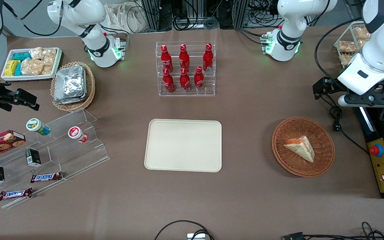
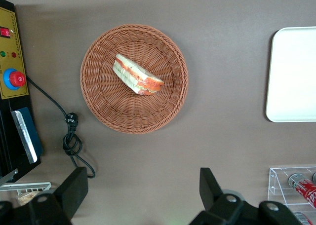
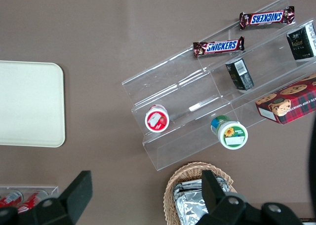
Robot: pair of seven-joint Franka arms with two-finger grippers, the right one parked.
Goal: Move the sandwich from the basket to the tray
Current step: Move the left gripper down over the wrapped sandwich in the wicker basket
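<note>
The small triangular white-bread sandwich [image 1: 300, 148] with orange-red and pale green filling lies on its side inside the round, shallow, orange-brown woven wicker basket [image 1: 325, 160], which sits on the brown bench [image 1: 252, 110] toward the working arm's end. The large flat cream-beige rectangular tray [image 1: 183, 145] with rounded corners lies bare near the middle of the bench, well apart from the basket. The left arm's hand [image 2: 143, 190] hangs high above the bench, farther from the front camera than the basket, its two black fingers [image 2: 75, 185] spread wide and holding nothing. In the wrist view the sandwich [image 2: 137, 75] rests near the basket's centre, its striped filling edge showing, and the tray's rounded rim [image 2: 271, 77] appears beside the basket [image 2: 98, 96].
</note>
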